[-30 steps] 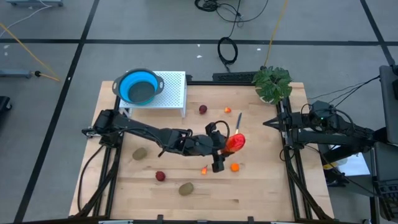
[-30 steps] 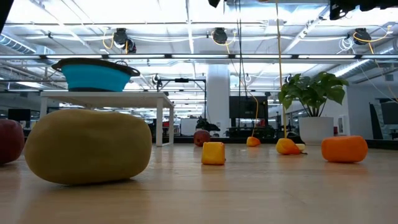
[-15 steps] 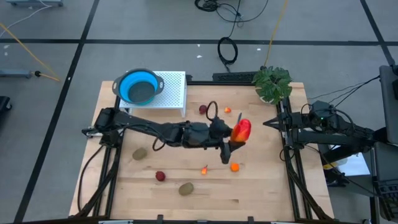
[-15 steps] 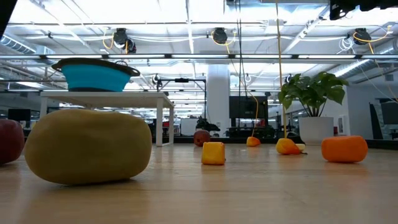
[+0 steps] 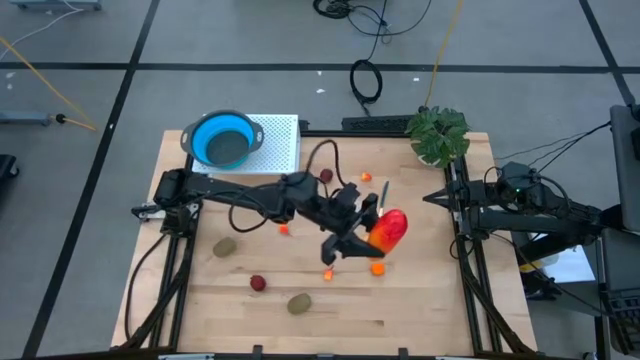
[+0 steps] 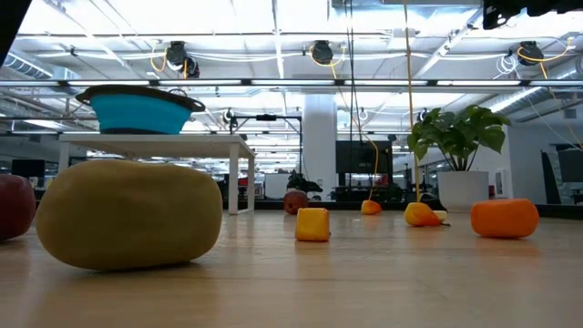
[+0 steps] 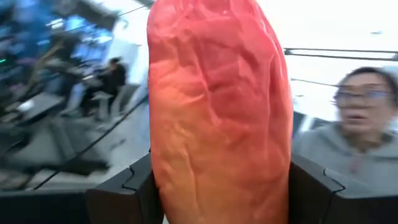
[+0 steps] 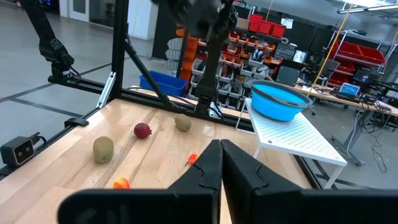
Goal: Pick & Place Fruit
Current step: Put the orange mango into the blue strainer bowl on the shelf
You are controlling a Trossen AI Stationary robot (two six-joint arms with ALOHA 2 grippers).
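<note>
My left gripper (image 5: 372, 234) hangs over the table's middle right, shut on the elongated red-orange fruit (image 5: 389, 228), which fills the left wrist view (image 7: 217, 112). On the table lie two dark red balls (image 5: 326, 176) (image 5: 258, 283), two brown-green ovals (image 5: 225, 246) (image 5: 298, 303) and tiny orange bits (image 5: 378, 268) (image 5: 328, 272) (image 5: 284, 229). The low view shows one oval (image 6: 127, 214) close up. My right gripper (image 8: 221, 165) waits shut at the table's right edge. My left gripper pinches the red-orange fruit between its two fingers (image 7: 134, 190), one on each long flank (image 7: 163, 177), low on the piece. The fingers come from the table's left. The fruit is lifted clear of the table and sticks out beyond the fingertips.
A blue bowl (image 5: 224, 140) sits on a white rack (image 5: 280, 150) at the far left. A potted plant (image 5: 438, 133) stands at the far right corner. A slim knife (image 5: 383, 190) lies near an orange bit (image 5: 366, 177). A person (image 7: 351, 143) shows beyond the table.
My left arm has swung its elbow toward the far edge and the gripper has turned, keeping hold of the red-orange fruit, which has tipped about above the table. An orange bit formerly under the arm now shows.
</note>
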